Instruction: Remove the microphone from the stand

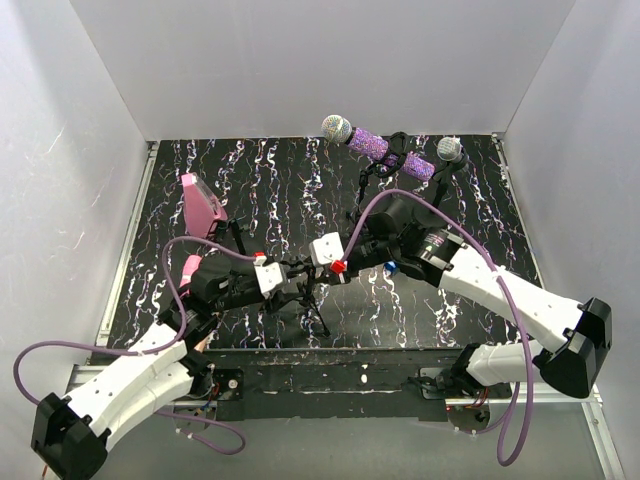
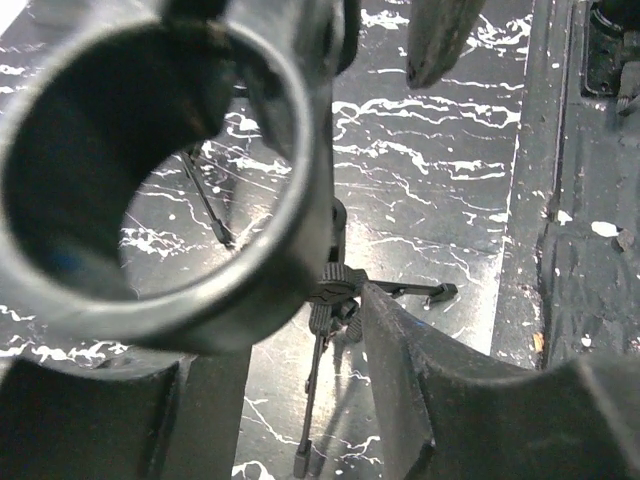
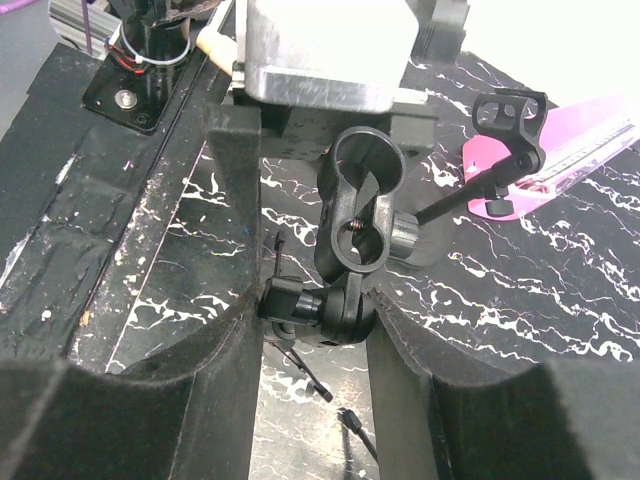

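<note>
White arms [image 1: 140,375], purple cables [image 1: 527,360], black fingers [image 3: 230,250]

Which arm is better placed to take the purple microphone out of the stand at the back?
Right, probably. The purple microphone sits at the back right, just beyond the right arm, though the right pincer clamps an empty clip stand. The left arm is farther away.

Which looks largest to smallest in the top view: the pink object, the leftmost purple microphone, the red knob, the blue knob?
pink object
leftmost purple microphone, longer but thinner
red knob and blue knob, too alike to rank
</note>
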Controlling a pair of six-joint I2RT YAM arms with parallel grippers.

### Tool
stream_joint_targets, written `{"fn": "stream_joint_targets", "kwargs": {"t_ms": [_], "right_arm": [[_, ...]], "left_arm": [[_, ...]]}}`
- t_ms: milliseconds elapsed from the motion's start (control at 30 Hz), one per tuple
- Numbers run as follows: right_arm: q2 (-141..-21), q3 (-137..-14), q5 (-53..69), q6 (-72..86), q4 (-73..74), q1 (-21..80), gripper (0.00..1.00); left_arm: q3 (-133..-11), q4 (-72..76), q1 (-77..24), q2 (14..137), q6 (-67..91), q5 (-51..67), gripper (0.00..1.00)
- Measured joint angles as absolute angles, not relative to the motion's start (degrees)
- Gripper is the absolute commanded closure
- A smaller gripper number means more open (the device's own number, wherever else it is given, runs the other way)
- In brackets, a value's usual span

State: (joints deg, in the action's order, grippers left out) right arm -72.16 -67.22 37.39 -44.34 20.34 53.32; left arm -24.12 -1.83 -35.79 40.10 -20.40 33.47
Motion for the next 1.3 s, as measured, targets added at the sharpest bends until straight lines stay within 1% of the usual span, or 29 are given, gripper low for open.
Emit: {"fn": "stream_joint_targets", "kwargs": {"t_ms": [67,167,367,500,567,633,733,867,1133,1300], "right_arm": [[-72.47,-67.22,37.26,-43.88,19.77,53.32,0.72],[-72.86,-67.26,37.26,-43.44,19.27,53.32,0.72],[-72.86,-67.29,37.17,-43.24,19.29,53.32,0.72],[-72.90,-67.29,36.56,-42.70,19.11,53.32,0.72],[-73.12,-67.29,36.29,-42.24,18.83,53.32,0.72],[-73.32,-67.33,36.21,-41.98,18.52,53.32,0.72],[-73.47,-67.40,36.16,-41.76,18.39,53.32,0.72],[-73.49,-67.40,36.16,-41.50,18.48,53.25,0.72],[-72.79,-66.85,34.44,-40.25,18.11,52.36,0.73],[-68.53,-62.11,32.91,-40.86,14.96,52.03,0.74]], "left_arm": [[-24.14,-2.26,-35.79,41.06,-20.38,33.76,0.61],[-24.16,-2.66,-35.77,42.35,-19.75,34.33,0.71],[-24.16,-2.48,-35.46,42.72,-17.17,34.24,0.69],[-24.58,-2.46,-35.48,42.72,-15.86,34.11,0.64],[-25.08,-2.46,-35.48,42.72,-15.31,34.11,0.64],[-25.26,-2.09,-35.46,42.70,-14.66,33.93,0.67],[-25.26,-1.76,-35.42,42.94,-13.65,33.58,0.75],[-25.36,-1.34,-35.33,43.81,-11.18,33.69,1.00],[-28.29,-3.09,-35.27,47.18,-5.34,32.82,1.00],[-30.87,-5.43,-34.33,49.21,0.40,34.24,1.00]]}}
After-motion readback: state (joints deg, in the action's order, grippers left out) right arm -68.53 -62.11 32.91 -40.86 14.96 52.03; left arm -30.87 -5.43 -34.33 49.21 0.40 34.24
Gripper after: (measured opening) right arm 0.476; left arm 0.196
